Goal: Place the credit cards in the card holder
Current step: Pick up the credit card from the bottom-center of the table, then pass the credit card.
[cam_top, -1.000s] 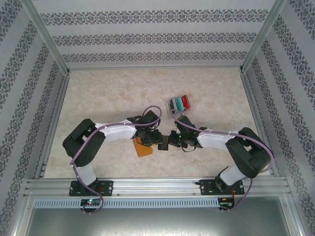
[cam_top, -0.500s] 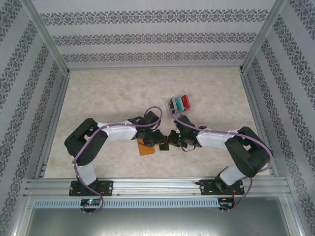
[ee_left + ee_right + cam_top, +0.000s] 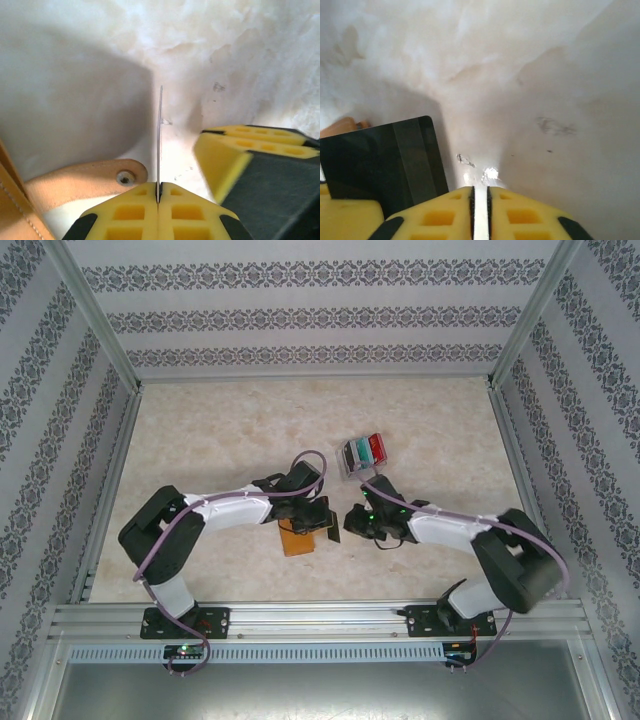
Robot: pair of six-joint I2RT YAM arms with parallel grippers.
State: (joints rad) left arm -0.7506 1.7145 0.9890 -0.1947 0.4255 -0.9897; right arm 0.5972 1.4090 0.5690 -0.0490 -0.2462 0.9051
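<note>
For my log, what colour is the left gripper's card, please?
Black; the card shows best at right wrist.

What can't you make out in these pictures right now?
Black card: edge-on in the left wrist view, so its face is hidden.
Wallet: partly under the left gripper in the top view; open or folded is unclear.
Stacked cards: too small in the top view to count.

The pale, marbled bench [image 3: 220, 440] is walled at its left, far and right edges by patterned wallpaper panels [image 3: 300, 310]. Aluminium rails [image 3: 320, 618] run along its near edge, beside a slotted grey strip [image 3: 300, 652].
</note>
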